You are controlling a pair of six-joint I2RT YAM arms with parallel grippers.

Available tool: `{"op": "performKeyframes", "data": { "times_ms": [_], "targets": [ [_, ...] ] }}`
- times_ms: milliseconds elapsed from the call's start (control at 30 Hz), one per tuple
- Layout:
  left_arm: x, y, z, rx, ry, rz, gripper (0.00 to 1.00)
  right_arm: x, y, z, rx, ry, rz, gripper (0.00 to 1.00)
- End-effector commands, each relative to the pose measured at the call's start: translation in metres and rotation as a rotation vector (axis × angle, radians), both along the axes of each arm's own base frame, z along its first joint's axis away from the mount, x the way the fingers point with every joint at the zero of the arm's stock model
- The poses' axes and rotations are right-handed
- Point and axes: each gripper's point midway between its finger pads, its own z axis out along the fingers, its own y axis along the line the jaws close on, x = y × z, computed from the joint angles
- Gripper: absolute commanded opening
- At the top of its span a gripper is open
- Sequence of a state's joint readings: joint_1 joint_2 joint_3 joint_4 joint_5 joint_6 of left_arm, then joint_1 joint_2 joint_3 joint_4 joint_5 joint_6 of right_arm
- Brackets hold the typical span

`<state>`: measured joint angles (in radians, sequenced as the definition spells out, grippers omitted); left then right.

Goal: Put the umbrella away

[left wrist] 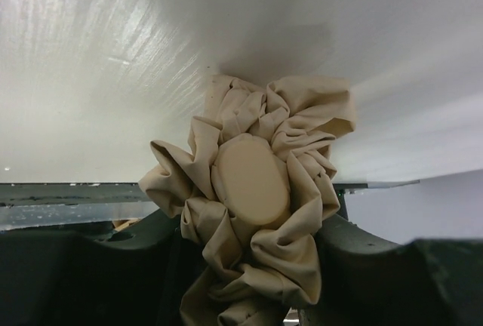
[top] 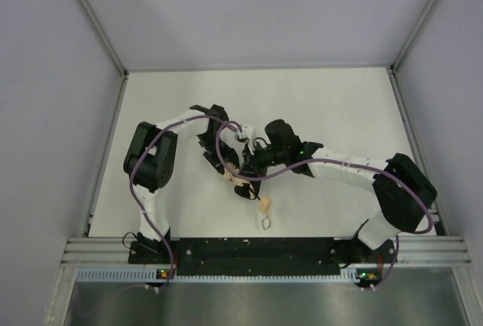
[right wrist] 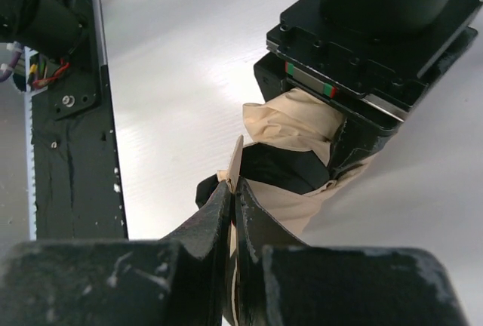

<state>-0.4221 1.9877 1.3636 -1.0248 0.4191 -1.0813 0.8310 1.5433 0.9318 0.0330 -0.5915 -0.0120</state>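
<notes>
Matt crumpled beige cloth umbrella [left wrist: 250,182], glossy white table [left wrist: 90,77]

The umbrella [left wrist: 253,190] is plain beige. The table [top: 339,107] is white, and a cable [top: 332,161] is purple.

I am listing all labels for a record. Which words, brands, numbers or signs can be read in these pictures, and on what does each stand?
None: no text can be read in any view.
umbrella: plain beige fabric, no print or brand visible.
black rail: no label or number visible.
</notes>
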Motion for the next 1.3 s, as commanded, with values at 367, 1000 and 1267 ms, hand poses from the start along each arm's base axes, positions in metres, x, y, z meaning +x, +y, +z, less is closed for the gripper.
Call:
{"op": "performKeyframes", "data": {
  "times_ms": [367, 1000, 1267],
  "targets": [
    [0.039, 0.017, -0.005, 0.004, -0.086, 0.168, 0.00, -0.025, 0.046, -0.006, 0.045, -0.066, 0.130, 0.00],
    [0.053, 0.013, -0.001, -0.149, -0.111, 0.179, 0.00, -0.065, 0.074, 0.029, 0.239, 0.077, 0.214, 0.00],
    [0.069, 0.005, 0.028, -0.242, -0.157, 0.287, 0.00, -0.069, 0.081, -0.035, -0.004, -0.066, 0.224, 0.00]
  ]
}}
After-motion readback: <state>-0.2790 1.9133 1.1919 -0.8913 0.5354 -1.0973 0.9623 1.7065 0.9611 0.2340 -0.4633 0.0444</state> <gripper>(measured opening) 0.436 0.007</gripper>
